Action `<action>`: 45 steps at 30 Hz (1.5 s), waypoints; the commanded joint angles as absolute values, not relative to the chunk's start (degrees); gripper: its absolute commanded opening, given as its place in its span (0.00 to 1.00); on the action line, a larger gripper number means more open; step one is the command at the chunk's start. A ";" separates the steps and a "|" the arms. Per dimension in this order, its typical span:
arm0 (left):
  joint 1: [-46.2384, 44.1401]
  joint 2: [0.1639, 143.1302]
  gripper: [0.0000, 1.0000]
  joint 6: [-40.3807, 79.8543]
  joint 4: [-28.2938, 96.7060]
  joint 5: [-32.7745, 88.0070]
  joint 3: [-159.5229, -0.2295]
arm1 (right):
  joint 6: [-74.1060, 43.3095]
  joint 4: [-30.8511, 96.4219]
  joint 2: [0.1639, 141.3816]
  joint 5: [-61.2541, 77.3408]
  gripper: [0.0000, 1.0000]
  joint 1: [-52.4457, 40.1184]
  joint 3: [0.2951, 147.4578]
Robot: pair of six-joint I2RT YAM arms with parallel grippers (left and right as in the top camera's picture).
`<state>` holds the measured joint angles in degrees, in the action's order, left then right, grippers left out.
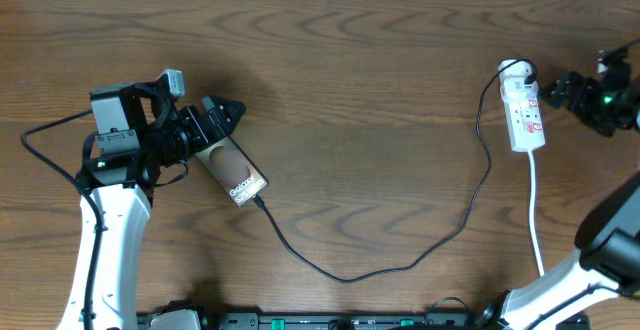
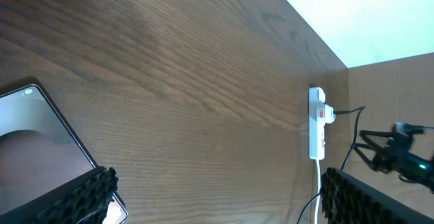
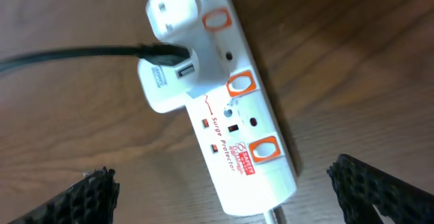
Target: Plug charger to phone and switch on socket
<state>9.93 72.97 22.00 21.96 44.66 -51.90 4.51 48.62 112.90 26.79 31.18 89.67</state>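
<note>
The phone (image 1: pixel 232 170) lies flat on the table at the left, "Galaxy" lettering up; its screen edge also shows in the left wrist view (image 2: pixel 34 142). The charger cable (image 1: pixel 400 265) runs from the phone's near end across the table to a white adapter (image 3: pixel 169 47) in the socket (image 1: pixel 524 115). My left gripper (image 1: pixel 218 125) is open at the phone's far end, one finger over its corner (image 2: pixel 217 203). My right gripper (image 1: pixel 556 90) is open just right of the socket. In the right wrist view the socket (image 3: pixel 237 122) lies between its fingers (image 3: pixel 227 197), with orange switches showing.
The socket's white cord (image 1: pixel 535 210) runs toward the table's front edge. The socket also shows far off in the left wrist view (image 2: pixel 316 132). The table's far edge meets a pale wall (image 2: pixel 352 13). The right arm's base stands at the front right (image 1: pixel 600 250).
</note>
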 commanded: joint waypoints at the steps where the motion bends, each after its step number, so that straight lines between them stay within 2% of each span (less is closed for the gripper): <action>1: 9.78 73.36 0.98 20.60 21.69 44.31 -53.54 | 8.58 51.20 118.04 28.62 0.99 29.93 94.56; 10: 9.78 73.36 0.98 20.62 21.74 44.31 -53.54 | 15.64 62.43 128.73 29.10 0.99 28.45 112.27; 22: 9.78 73.36 0.98 20.60 21.74 44.31 -53.54 | 24.29 65.45 135.87 38.17 0.99 27.09 113.34; 45: 9.76 73.36 0.98 20.82 22.02 44.31 -53.54 | 21.26 66.30 136.00 28.34 0.99 24.34 118.63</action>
<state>9.93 72.97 22.00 22.02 44.64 -51.90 21.80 65.56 136.05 28.23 25.12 115.66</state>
